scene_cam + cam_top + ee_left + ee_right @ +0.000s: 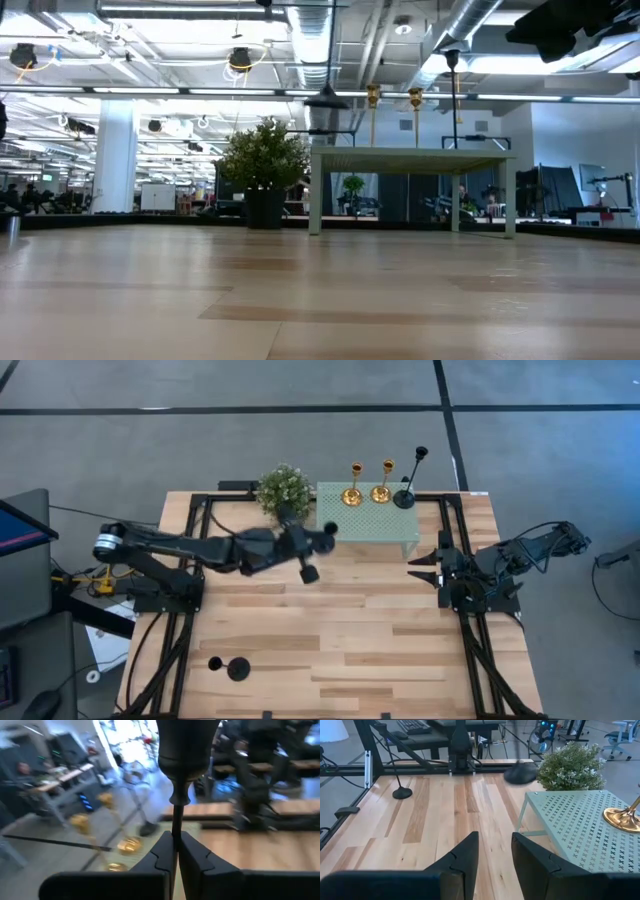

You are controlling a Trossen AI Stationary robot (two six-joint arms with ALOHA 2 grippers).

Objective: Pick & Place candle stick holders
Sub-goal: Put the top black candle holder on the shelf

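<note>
1. The wooden table is filling the lower centre of the high view, leaving wide bare planks across its middle.
2. The mint-green stand is sitting at the table's upper edge, beside the leafy plant.
3. The left gripper is hovering just left of the stand, its fingers pinching the thin stem of a black holder, whose base is hanging below.
4. The right gripper is waiting at centre right, jaws parted and holding nothing.
5. Two gold holders and one black holder on the stand are standing at upper centre; a third black holder is resting lower left.
</note>
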